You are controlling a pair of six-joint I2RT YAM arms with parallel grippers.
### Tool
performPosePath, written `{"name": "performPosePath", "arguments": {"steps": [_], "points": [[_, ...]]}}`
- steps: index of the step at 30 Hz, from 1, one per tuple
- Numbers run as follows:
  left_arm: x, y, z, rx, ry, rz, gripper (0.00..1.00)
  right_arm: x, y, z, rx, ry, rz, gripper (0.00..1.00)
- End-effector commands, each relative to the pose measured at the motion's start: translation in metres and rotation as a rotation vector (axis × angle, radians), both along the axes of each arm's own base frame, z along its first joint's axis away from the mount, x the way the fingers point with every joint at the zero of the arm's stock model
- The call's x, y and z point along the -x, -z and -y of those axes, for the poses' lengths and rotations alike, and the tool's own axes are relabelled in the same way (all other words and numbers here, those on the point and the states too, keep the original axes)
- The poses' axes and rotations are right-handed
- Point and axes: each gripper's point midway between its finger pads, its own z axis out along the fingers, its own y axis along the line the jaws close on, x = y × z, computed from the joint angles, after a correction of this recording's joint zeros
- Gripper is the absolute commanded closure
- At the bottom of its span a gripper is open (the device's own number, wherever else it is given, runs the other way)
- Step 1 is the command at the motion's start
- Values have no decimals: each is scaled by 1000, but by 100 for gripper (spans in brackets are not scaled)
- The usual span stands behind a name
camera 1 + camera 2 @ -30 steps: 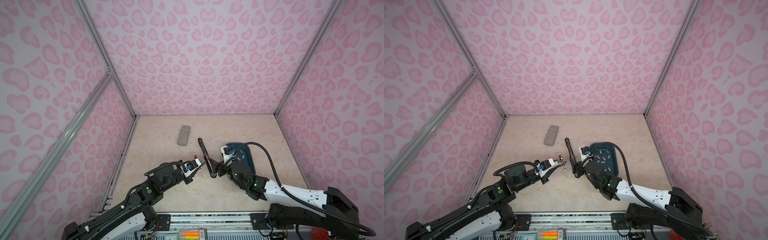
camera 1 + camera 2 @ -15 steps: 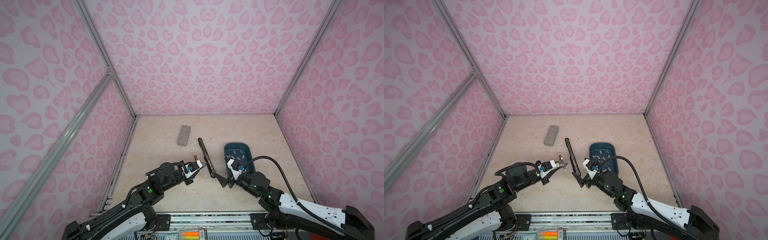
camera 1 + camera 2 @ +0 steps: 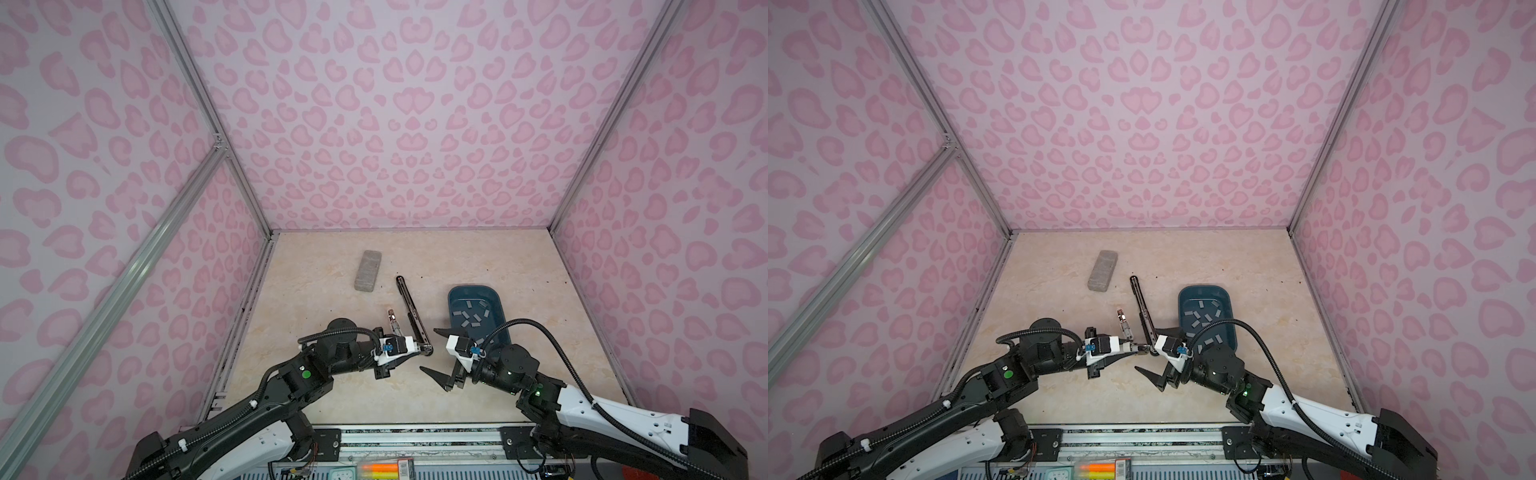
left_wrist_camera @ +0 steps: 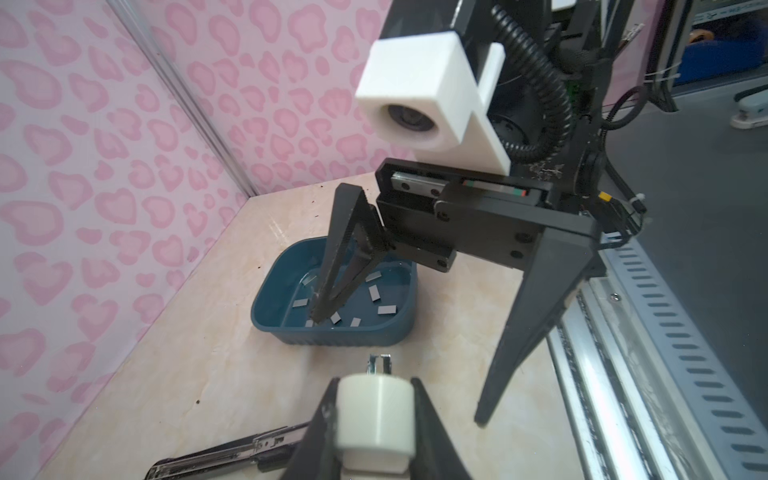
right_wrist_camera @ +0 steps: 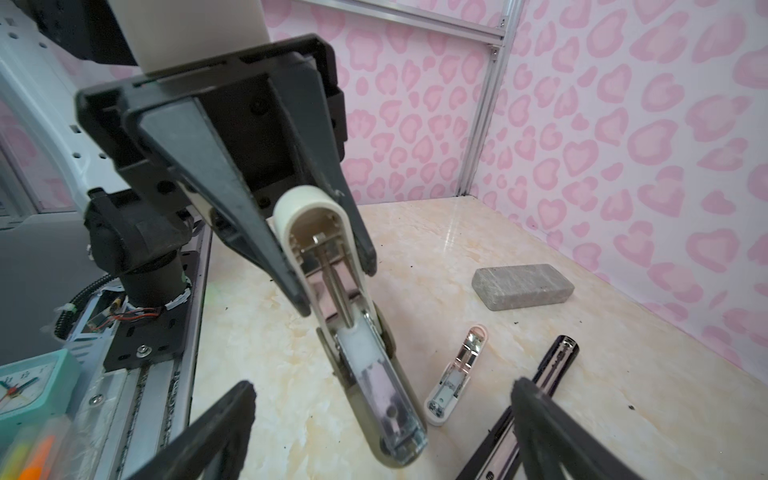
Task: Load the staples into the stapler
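Left gripper [image 5: 336, 289]: squeezed shut on the round top end of a cream stapler [image 5: 386, 395], one finger on each side. Stapler flipped open, shiny metal part bare, low end pointing down at the table [image 3: 457, 257] and toward the right gripper [image 3: 428, 350]. That low end is well above the table.

Right gripper: spread wide open, nothing in it. Hanging over the table between the middle and the near edge, facing the left gripper. One finger on the tray side, one finger closer to the near edge.

Loose inside a dark blue tray [image 3: 473, 286]: the staples [image 4: 386, 310], many small flat grey bits, lying every which way. Tray flat on the right half of the table, about halfway between the far edge and the near edge, just past the right gripper.

Flat on the table near the middle: a long black stapler [image 3: 409, 305], opened out, running from far to near. Near end close by both grippers. Beside the tray, not touching it.

Just left of the black stapler, a little apart: a small white stapler [image 5: 457, 374], lying flat, pink at one end.

Toward the far left corner: a grey speckled block [image 3: 368, 270], flat on the table, well apart from the tray and both grippers.
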Motion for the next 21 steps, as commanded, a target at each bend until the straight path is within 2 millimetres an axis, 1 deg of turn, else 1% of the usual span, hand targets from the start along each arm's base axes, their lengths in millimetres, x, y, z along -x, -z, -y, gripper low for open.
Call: {"name": "performPosePath", "arguments": {"steps": [1,7,10,16,21], "points": [[16,-5,5,4,108,2,96,9,-2,-5,8,-60,25,9],[20,-3,8,-12,143,-11,96,17,1,-11,26,-119,23,30],[20,-2,8,-14,147,-14,96,18,2,-15,41,-134,19,36],[22,-3,8,-13,150,-11,96,17,7,-20,61,-137,12,43],[22,-4,7,-9,153,-8,96,17,8,-21,64,-141,14,53]]}}
